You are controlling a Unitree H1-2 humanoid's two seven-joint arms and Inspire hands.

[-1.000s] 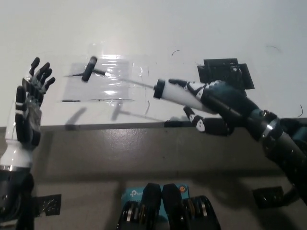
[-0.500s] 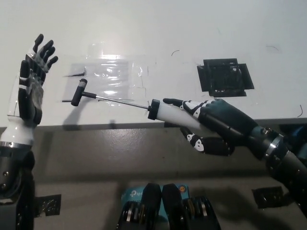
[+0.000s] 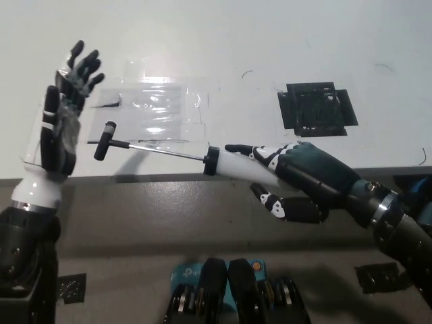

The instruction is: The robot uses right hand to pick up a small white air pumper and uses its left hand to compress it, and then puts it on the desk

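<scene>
A: Where is the small white air pump (image 3: 233, 163) with its thin metal rod and black T-handle (image 3: 105, 140)?

B: Held off the white table (image 3: 270, 40), over its near edge. The black right hand (image 3: 307, 177) has its fingers (image 3: 253, 151) wrapped round the white barrel, with the black collar end poking out to the robot's left.

A: And its long axis?

B: Nearly level, running across the view. The rod is drawn out, and the T-handle sits at the far left end, tilted a little.

A: Which hand is nearer that handle?

B: The white left hand (image 3: 59, 125). It stands upright just beside the handle, palm turned toward it, fingers (image 3: 81, 67) spread wide and holding nothing. I see a small gap, no contact yet.

A: So what does the next move turn on?

B: I judge the palm has to meet the handle squarely and push along the rod toward the barrel. Off-line pressure could bend the thin rod or twist the barrel in the right hand's grasp.

A: Anything else around?

B: A clear plastic sheet (image 3: 158, 108) lies flat on the table behind the rod, and a black square mat (image 3: 316, 108) farther right. Below the table edge there is grey floor (image 3: 148, 223).
</scene>
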